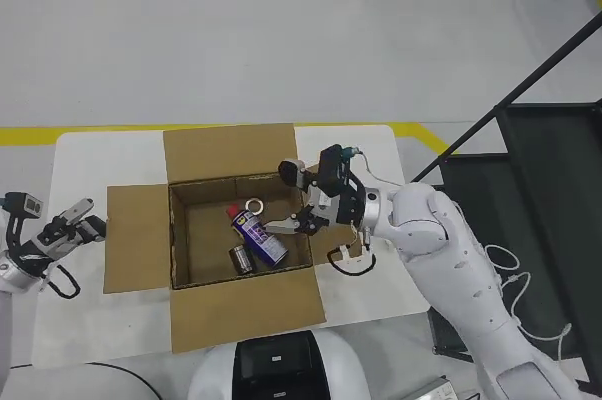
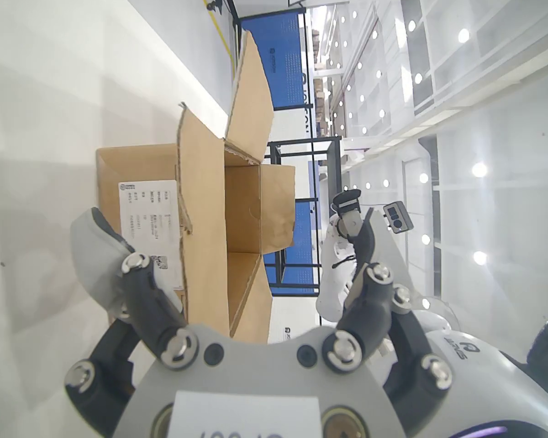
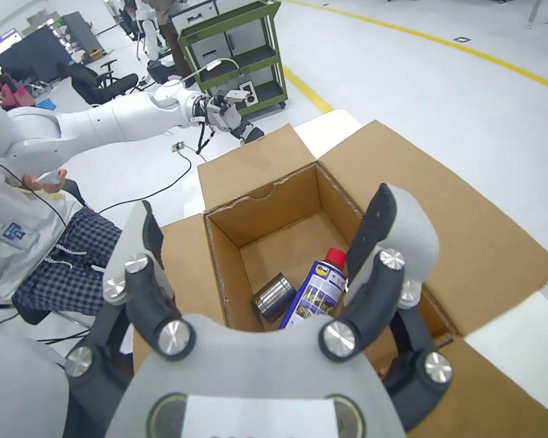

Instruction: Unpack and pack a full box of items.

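Cardboard box [image 1: 229, 150] at frame centre in top view, flaps spread out; sits on white counter [image 1: 101, 160]. On box floor, lower middle: blue spray can [image 1: 261, 238] with red cap, lying flat; metal cylinder [image 1: 242, 259] just beside it, toward lower edge. Right end effector [image 1: 296, 222] hangs over box's right wall, jaws wide apart, gripping nothing. Left end effector [image 1: 81, 222] at far left of frame, fingertips by outer edge of box's left flap, likewise spread wide and empty.
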Robot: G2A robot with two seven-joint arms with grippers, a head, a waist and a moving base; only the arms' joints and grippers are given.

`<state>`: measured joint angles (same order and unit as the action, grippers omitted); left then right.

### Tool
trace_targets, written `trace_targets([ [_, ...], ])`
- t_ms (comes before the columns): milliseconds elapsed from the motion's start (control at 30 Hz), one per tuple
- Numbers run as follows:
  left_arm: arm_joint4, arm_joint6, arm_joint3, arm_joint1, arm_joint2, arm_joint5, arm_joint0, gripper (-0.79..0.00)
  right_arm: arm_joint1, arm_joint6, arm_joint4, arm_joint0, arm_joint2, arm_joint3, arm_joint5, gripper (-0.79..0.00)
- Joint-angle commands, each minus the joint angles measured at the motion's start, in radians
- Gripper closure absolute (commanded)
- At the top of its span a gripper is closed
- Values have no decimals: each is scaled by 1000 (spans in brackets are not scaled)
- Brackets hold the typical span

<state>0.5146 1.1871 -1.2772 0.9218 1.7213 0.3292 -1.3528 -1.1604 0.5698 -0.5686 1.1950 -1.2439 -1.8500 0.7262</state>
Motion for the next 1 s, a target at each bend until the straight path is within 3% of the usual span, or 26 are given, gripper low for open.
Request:
trace_targets([
  [0,40,70,27,0,-16,-14,28,-785,10,-3,-4,62,-63,-51,-11,-785],
  [200,162,194,61,5,-55,-26,83,-785,33,-42,-49,246,-222,-161,-38,-785],
  [533,261,262,-60,14,-95,-21,88,-785,46,-197,-32,429,-389,-109,-25,-785],
  [733,153,203,-101,30,-230,-46,143,-785,49,-217,10,442,-411,-4,-29,-785],
  [967,71,133,-67,53,-366,-44,212,-785,51,-123,113,343,-328,186,-4,-785],
])
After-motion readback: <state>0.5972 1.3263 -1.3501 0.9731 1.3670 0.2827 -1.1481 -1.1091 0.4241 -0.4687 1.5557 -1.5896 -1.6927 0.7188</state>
